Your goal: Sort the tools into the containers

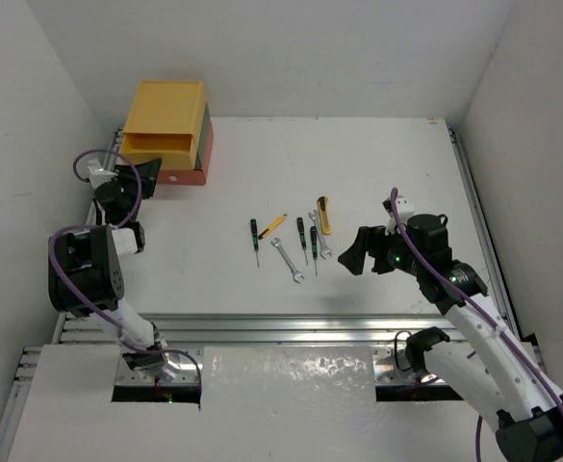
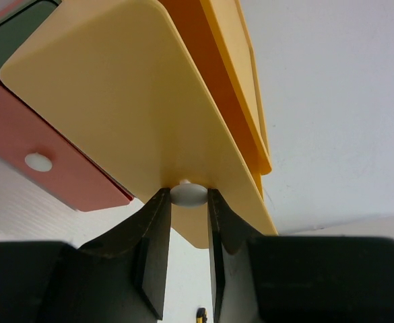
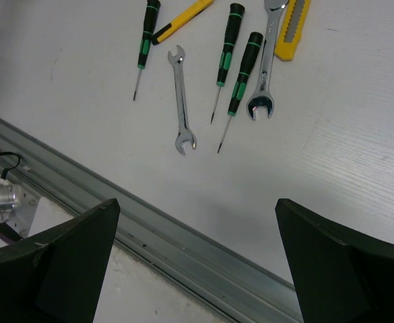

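Two grippers live: left gripper (image 2: 188, 203) pinching small white round knob (image 2: 187, 193) of yellow plastic top drawer (image 1: 166, 120), which juts fwd of dark green drawer (image 2: 15, 33) & red-orange drawer (image 2: 21, 134), while right gripper (image 3: 197, 205) hangs spread wide nr black-handled mini screwdrivers (image 3: 225, 47), silver wrenches (image 3: 181, 94) & yellow-black utility knife (image 3: 294, 27), all well apart from yellow drawer.

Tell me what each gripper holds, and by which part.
Left gripper pinches the yellow drawer by its white knob. Right gripper is open, holding nothing.
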Robot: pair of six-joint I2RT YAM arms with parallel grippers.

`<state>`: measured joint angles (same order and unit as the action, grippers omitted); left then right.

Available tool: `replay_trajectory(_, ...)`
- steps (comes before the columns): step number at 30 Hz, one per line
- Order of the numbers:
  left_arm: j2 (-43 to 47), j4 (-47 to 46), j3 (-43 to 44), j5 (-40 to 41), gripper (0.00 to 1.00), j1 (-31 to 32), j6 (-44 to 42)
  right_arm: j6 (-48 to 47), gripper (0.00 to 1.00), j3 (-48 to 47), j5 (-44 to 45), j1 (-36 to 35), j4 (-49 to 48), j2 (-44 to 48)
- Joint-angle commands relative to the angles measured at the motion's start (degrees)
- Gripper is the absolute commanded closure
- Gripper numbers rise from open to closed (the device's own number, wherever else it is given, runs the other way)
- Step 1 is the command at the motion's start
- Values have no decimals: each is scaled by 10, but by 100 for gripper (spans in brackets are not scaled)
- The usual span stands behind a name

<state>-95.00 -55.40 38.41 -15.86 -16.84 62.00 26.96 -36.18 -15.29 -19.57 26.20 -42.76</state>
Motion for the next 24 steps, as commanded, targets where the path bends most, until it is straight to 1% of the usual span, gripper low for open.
replay_trajectory(1, 34, -25, -19, 4, 100, 6, 3, -9, 1, 2, -7, 1, -16, 8)
replay_trajectory(4, 50, -22, -36, 4, 100, 10, 5, -8, 1, 2, -7, 1, -16, 7)
replay_trajectory(6, 55, -15, -43, 10, 96, 12, 3, -8, 1, 2, -9, 1, -17, 4)
replay_trajectory(7, 58, -11, -44, 10, 91, 12, 1, -8, 1, 1, -11, 1, -17, 3)
replay_trajectory(8, 57, 2, -42, 8, 80, 13, 0, -8, 1, 1, -11, 1, -16, 2)
replay_trajectory(10, 59, 21, -39, 7, 65, 13, -2, -8, 1, 2, -16, 1, -17, -5)
replay_trajectory(11, 67, 31, -40, 9, 50, 13, -4, -9, 1, 1, -16, 1, -18, -8)
replay_trajectory(12, 75, 41, -47, 12, 40, 14, -3, -5, 1, -2, -14, 1, -14, -14)
replay_trajectory(13, 96, 61, -50, 17, 22, 16, -7, -2, 1, -6, -2, 1, -11, -33)
replay_trajectory(15, 125, 105, -50, 30, 12, 27, -22, 12, 1, -23, 9, 0, 1, -60)
replay_trajectory(17, 177, 195, -41, 64, 0, 58, -67, 26, 1, -42, 23, -5, 4, -108)
replay_trajectory(18, 197, 234, -32, 85, 0, 70, -81, 32, 1, -48, 32, -10, -1, -124)
replay_trajectory(19, 231, 283, -32, 114, 0, 86, -99, 38, 1, -54, 67, -29, -4, -155)
replay_trajectory(20, 247, 300, -34, 122, 0, 89, -104, 41, 1, -68, 89, -41, -7, -171)
replay_trajectory(21, 262, 321, -38, 128, 0, 91, -106, 44, 3, -75, 112, -67, -13, -187)
replay_trajectory(22, 290, 367, -39, 137, 0, 94, -110, 46, 6, -83, 132, -77, -19, -228)
replay_trajectory(23, 304, 397, -38, 144, 0, 96, -113, 50, 17, -102, 151, -85, -25, -252)
replay_trajectory(24, 336, 431, -35, 154, 0, 98, -119, 50, 24, -114, 152, -95, -32, -279)
